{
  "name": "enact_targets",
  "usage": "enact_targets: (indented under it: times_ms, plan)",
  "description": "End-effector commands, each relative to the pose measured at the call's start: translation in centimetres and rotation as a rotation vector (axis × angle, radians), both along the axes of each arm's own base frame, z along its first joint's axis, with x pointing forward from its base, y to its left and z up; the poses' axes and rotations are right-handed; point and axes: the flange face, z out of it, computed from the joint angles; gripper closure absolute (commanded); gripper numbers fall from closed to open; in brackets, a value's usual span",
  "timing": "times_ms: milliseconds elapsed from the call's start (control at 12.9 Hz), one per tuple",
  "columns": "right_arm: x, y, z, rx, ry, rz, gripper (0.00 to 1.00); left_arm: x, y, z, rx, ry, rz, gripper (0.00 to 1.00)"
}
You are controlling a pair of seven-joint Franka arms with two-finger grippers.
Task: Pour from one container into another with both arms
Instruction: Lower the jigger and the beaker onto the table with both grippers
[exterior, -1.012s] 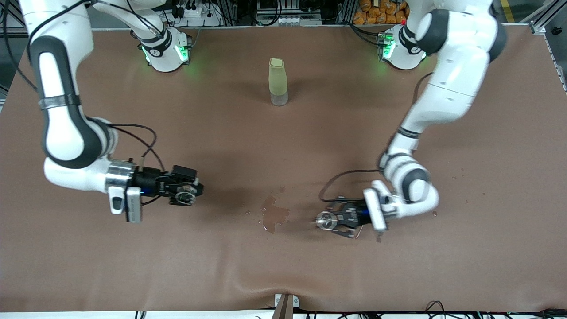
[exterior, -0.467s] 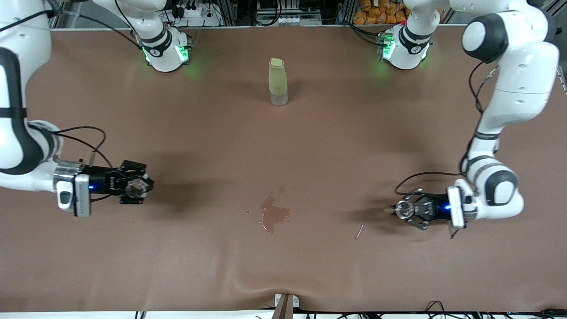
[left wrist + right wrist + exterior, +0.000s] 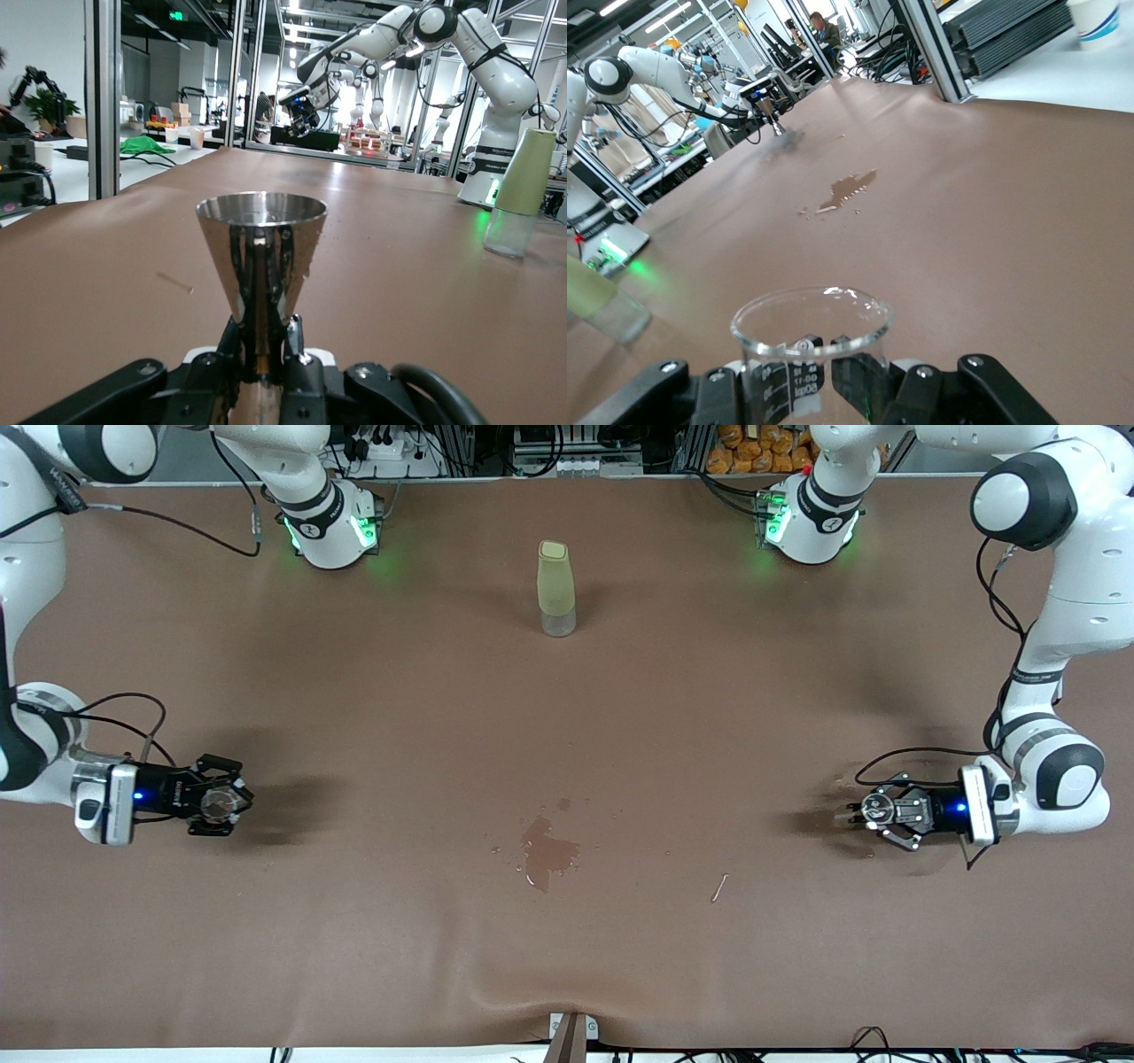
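My left gripper (image 3: 866, 811) hangs low over the table at the left arm's end, shut on a shiny metal cone cup (image 3: 877, 809). In the left wrist view the cup (image 3: 260, 239) stands upright with its narrow foot pinched in my left gripper (image 3: 264, 338). My right gripper (image 3: 223, 805) is low over the right arm's end of the table, shut on a clear glass beaker (image 3: 214, 804). The right wrist view shows the beaker (image 3: 808, 341) upright and looking empty, held by my right gripper (image 3: 828, 354).
A tall pale green bottle (image 3: 555, 587) with a clear base stands midway between the two arm bases. A dark wet spill (image 3: 547, 853) with small drops marks the brown table mid-way between the grippers. A thin pale stick (image 3: 719, 887) lies near it.
Both arms have swung outward, away from the spill at the table's middle toward their own ends. Each has carried its container along.
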Motion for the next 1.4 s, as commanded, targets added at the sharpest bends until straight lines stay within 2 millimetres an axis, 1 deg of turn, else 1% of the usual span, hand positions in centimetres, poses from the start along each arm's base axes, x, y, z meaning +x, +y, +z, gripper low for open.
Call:
enact_targets:
  times_ms: [0,78,156,311,389,467,545,622,700,778,856,1012,1089,1167,1245,1323]
  plan:
    - [1.7,-1.9,-3.2,-0.019,-0.118,0.063,1.00,-1.4,1.8,-1.4,-0.001,-0.057,-0.035,1.00]
    - [1.6,-2.9,-4.9,-0.019,-0.156,0.067,1.00,-1.9,2.0,-2.4,-0.011,-0.094,-0.034,1.00]
    - [1.7,-4.0,-6.0,-0.024,-0.195,0.069,1.00,-2.6,2.5,-3.6,-0.022,-0.110,-0.026,1.00]
    - [1.3,-6.0,-7.3,-0.047,-0.269,0.060,1.00,-2.9,2.4,-4.5,-0.027,-0.114,-0.028,0.97]
    - [1.6,-6.7,-8.2,-0.076,-0.293,0.048,1.00,-3.0,2.3,-4.6,-0.027,-0.112,-0.031,0.87]
    - [1.8,-7.4,-9.3,-0.085,-0.314,0.041,1.00,-3.0,2.3,-4.6,-0.028,-0.110,-0.031,0.80]
    - [1.9,-7.9,-9.7,-0.088,-0.332,0.043,1.00,-3.1,2.3,-4.7,-0.028,-0.102,-0.029,0.70]
    - [1.9,-8.0,-9.7,-0.090,-0.335,0.042,1.00,-3.1,2.4,-4.6,-0.026,-0.098,-0.028,0.50]
    - [1.6,-8.5,-10.1,-0.089,-0.329,0.032,1.00,-3.1,2.4,-4.7,-0.026,-0.090,-0.027,0.01]
    - [1.1,-9.1,-11.1,-0.081,-0.327,0.021,1.00,-3.1,2.5,-4.7,-0.022,-0.065,-0.024,0.00]
    - [0.7,-9.6,-11.6,-0.069,-0.338,0.002,1.00,-3.3,3.3,-4.2,0.008,-0.001,-0.029,0.00]
    - [0.3,-9.6,-13.1,-0.040,-0.373,-0.023,1.00,-3.1,5.7,-1.6,0.102,0.115,-0.033,0.00]
    - [0.1,-9.4,-13.8,-0.015,-0.369,-0.041,1.00,-3.0,7.3,0.4,0.164,0.192,-0.024,0.00]
    - [0.1,-9.1,-13.9,0.006,-0.369,-0.047,1.00,-2.7,8.4,3.1,0.241,0.275,-0.024,0.00]
    - [0.1,-8.9,-14.1,0.015,-0.370,-0.054,1.00,-2.5,10.2,6.1,0.343,0.371,-0.007,0.00]
    - [0.1,-8.6,-14.2,0.031,-0.370,-0.057,1.00,-2.2,11.6,9.3,0.459,0.454,0.009,0.00]
